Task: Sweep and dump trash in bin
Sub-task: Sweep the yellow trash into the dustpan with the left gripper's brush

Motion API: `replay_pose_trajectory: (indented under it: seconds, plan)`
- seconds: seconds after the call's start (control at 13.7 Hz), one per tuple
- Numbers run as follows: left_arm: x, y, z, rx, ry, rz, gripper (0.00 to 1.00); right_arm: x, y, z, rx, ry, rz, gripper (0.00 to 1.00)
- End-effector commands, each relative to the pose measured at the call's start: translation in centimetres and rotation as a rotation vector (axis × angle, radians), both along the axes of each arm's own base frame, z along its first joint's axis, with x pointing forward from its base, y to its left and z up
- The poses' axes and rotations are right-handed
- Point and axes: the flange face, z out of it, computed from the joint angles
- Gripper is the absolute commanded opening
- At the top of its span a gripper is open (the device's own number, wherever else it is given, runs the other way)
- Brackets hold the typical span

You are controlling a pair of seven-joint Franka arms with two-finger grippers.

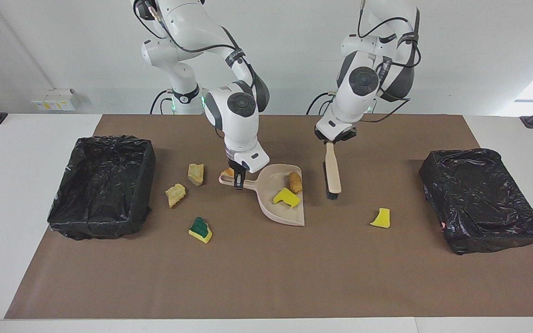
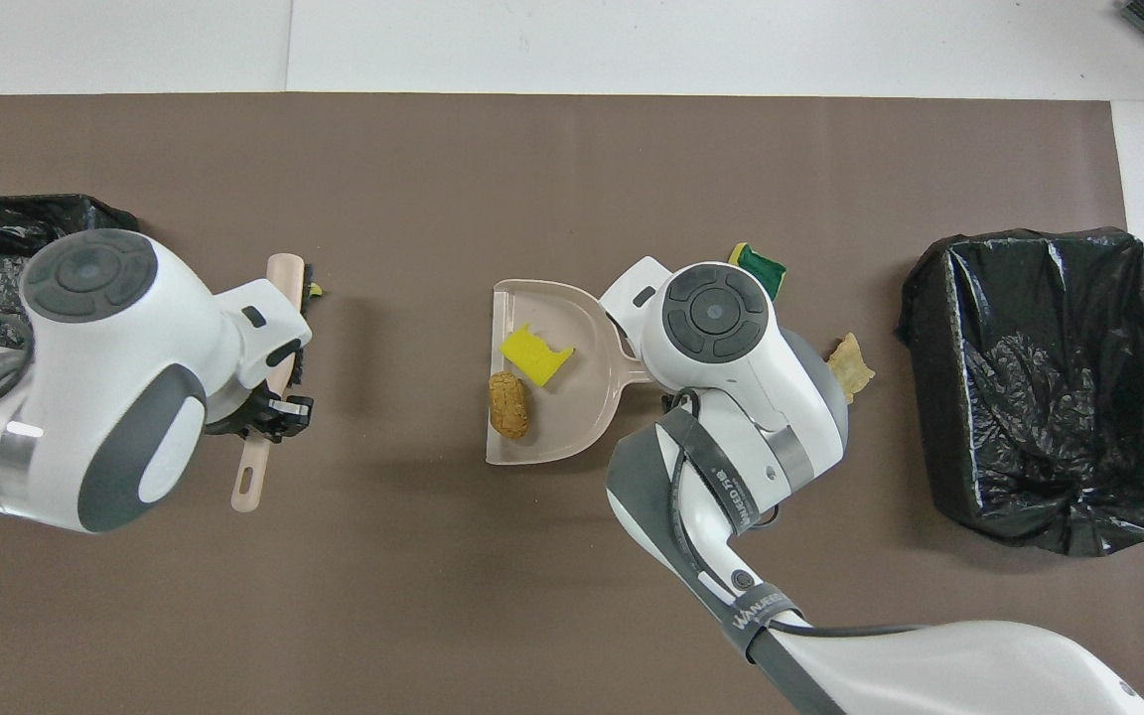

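Trash: two scraps (image 1: 288,190) in dustpan (image 1: 279,210) gripped by right gripper (image 1: 238,181); left gripper (image 1: 334,138) clamping raised brush (image 1: 331,174) beside.

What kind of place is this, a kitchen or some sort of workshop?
Most likely a robotics lab set up for a cleaning trial. Two white robot arms stand at a white table covered by a brown mat, with sponge and bread scraps strewn on it and black-lined bins at each end.
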Motion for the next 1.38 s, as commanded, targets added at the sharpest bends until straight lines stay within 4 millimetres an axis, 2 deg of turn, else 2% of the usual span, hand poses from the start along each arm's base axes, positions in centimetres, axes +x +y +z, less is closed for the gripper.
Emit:
replay_pose_trajectory:
  seconds: [0.0, 0.22, 0.36, 0.44, 0.73, 1.31]
  plan:
    - [3.5, 5.3, -0.1, 0.036, 0.001, -0.065, 0.00, -0.2, 0.3, -0.5, -0.002, -0.016, -0.010, 0.00]
    - [5.6, 9.9, -1.8, 0.049, -0.017, -0.144, 0.00, -0.2, 0.3, -0.6, -0.003, -0.014, -0.010, 0.00]
    - [5.6, 9.6, -3.7, 0.040, 0.000, -0.167, 0.00, -0.2, 0.3, -0.5, -0.002, -0.016, -0.010, 0.00]
    - [5.1, 9.2, -4.0, 0.041, 0.019, -0.174, 0.00, -0.2, 0.3, -0.6, -0.003, -0.014, -0.010, 0.00]
    - [1.0, 6.2, -6.0, 0.021, 0.068, -0.207, 0.00, -0.2, 0.3, -0.6, -0.001, -0.014, -0.020, 0.00]
    - [-3.9, -4.4, -6.2, -0.051, 0.084, -0.121, 0.00, -0.3, 0.3, -0.6, -0.003, -0.014, -0.020, 0.00]
